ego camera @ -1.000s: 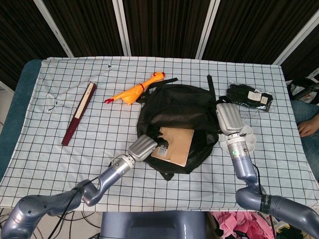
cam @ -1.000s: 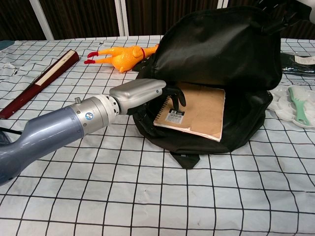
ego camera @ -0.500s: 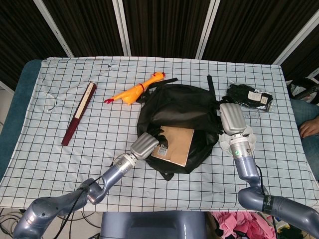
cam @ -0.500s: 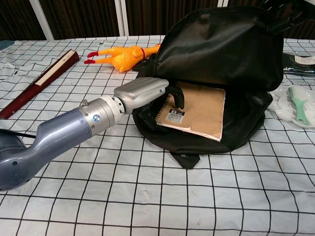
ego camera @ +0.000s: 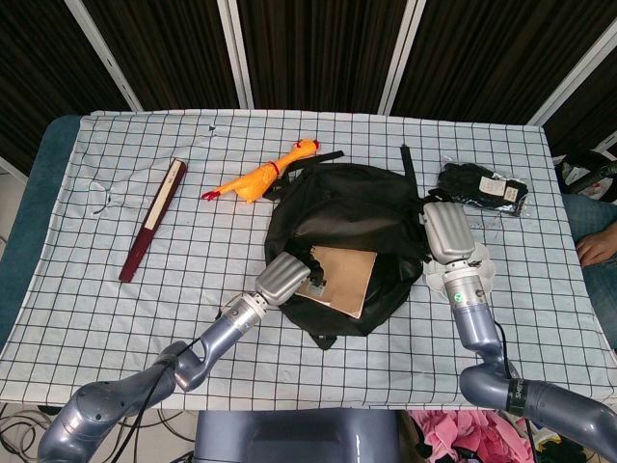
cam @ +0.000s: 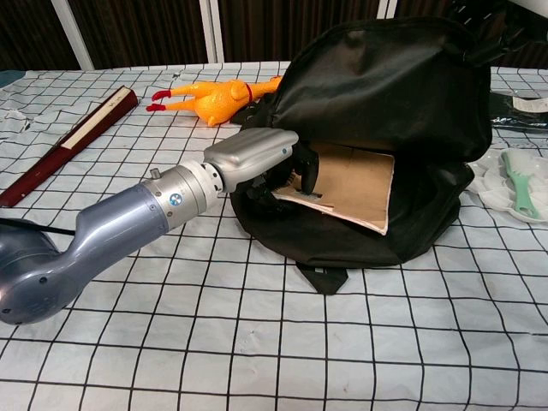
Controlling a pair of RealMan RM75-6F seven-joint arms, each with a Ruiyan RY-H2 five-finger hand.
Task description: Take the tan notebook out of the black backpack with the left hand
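Notebook (cam: 351, 181) — spine toward left hand (cam: 257, 154)

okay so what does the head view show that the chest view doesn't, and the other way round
Only the head view fully shows the right hand, resting at the right edge of the black backpack, and a packet of black gloves behind it.

Only the chest view shows a green brush on a white dish at the far right, and the tan notebook's near edge tilted up off the bag's lining.

Both show the left hand closed on the notebook's spiral corner inside the backpack's mouth, the yellow rubber chicken, the dark red folded fan and the checked tablecloth.
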